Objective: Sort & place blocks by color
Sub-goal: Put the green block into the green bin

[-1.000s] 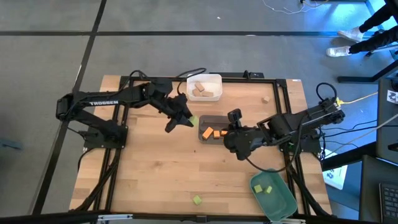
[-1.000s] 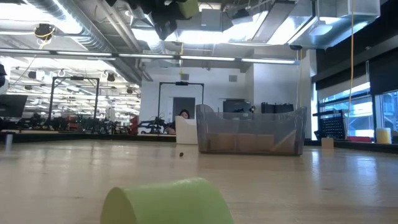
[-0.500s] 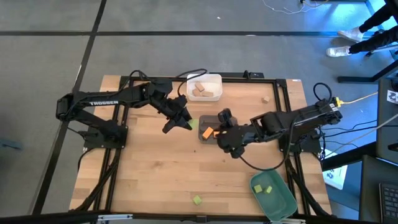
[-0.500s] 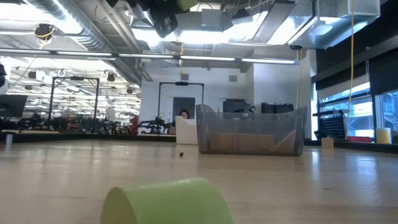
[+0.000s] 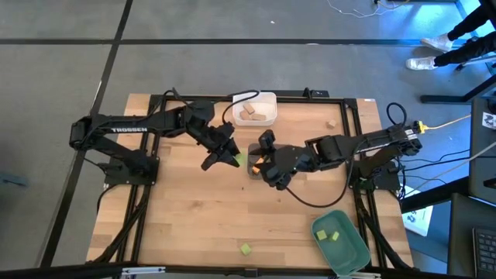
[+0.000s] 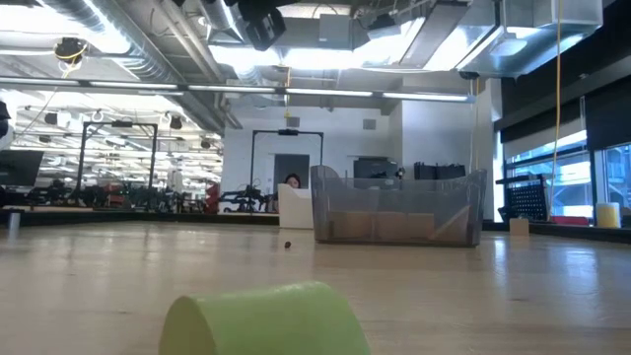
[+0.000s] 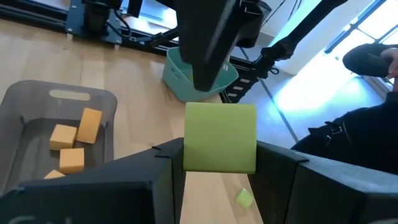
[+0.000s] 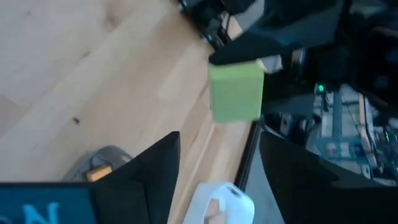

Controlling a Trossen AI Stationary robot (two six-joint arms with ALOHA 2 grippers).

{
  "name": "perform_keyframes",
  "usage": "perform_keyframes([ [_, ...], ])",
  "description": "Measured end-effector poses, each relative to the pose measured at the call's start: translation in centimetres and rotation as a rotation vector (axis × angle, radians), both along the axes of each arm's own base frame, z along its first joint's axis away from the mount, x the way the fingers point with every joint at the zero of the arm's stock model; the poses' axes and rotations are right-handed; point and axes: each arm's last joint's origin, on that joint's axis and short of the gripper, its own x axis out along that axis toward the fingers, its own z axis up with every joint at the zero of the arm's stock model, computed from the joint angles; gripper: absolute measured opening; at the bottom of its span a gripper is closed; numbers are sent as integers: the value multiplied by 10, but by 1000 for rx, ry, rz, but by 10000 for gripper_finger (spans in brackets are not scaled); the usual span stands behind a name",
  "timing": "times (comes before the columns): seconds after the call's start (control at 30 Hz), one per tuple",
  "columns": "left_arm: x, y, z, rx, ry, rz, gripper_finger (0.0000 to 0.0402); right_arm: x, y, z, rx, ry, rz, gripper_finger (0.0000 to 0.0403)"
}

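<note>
Above the wooden table (image 5: pixel 194 209), a light green cube block (image 7: pixel 220 137) was held clamped in the left gripper (image 5: pixel 235 158). Facing it beside the dark grey bin (image 7: pixel 37 106), the right gripper (image 5: pixel 254 160) was spread, empty.

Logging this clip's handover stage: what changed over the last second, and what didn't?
The right pincer swung left over the dark grey bin toward the left pincer and opened. The left pincer keeps its grip on the green block. Bins and loose blocks stayed put.

Both arms are matte black and jointed; the left arm (image 5: pixel 128 128) bears white TROSSEN lettering, and black cables trail the right arm (image 5: pixel 364 143).
</note>
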Motion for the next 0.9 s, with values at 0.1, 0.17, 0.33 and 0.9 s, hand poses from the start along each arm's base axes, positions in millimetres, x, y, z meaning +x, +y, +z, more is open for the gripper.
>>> perform_keyframes([
  [0.1,0,-1,0,0,1,3,111,5,1,-3,-5,7,58,224],
  [0.17,0,-1,0,-10,8,8,111,8,0,-3,-19,-7,82,224],
  [0.33,0,-1,0,-15,11,10,111,13,0,-5,-55,-6,109,224],
  [0.9,2,-11,-1,-5,17,17,111,19,-5,-4,-28,-46,150,224],
])
